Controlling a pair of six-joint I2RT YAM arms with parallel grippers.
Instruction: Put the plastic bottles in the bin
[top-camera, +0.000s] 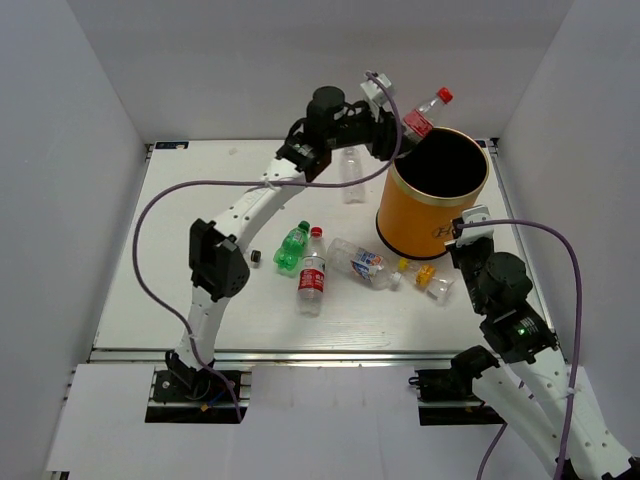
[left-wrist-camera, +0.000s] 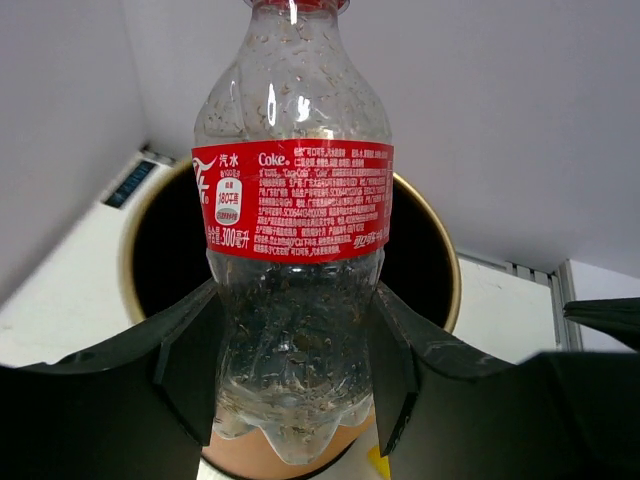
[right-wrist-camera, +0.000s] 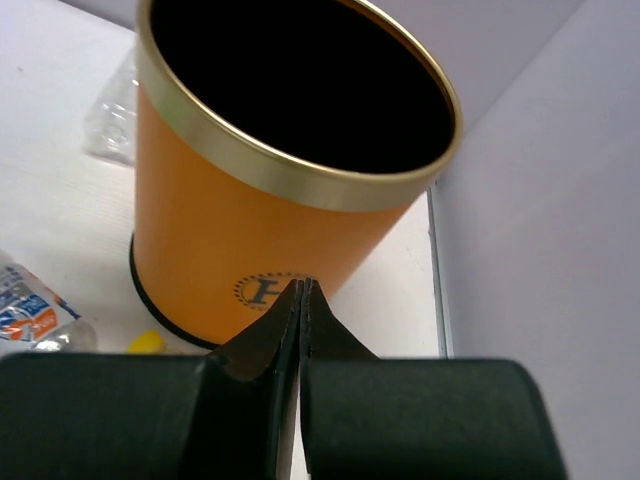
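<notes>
Closest to me, my right gripper is pinched fully shut and has nothing in it. It points at the orange bin, just by the little logo on its wall.

On the white table, seen from the top, five bottles lie on their sides. The yellow-capped bottle is at the bin's 6 o'clock. The blue-labelled bottle, the red-capped bottle and the green bottle spread out toward 8 o'clock. A plain clear bottle lies at about 9 o'clock.

Farthest away, my left gripper is partly closed around the Coke bottle, holding its lower part under the red label. That bottle hangs over the bin's rim at about 11 o'clock.

I think these bottles are empty, so very light. The thin plastic looks soft and would dent if squeezed hard. It is smooth and round, so it may slip or roll. I would grab each one across its middle.
</notes>
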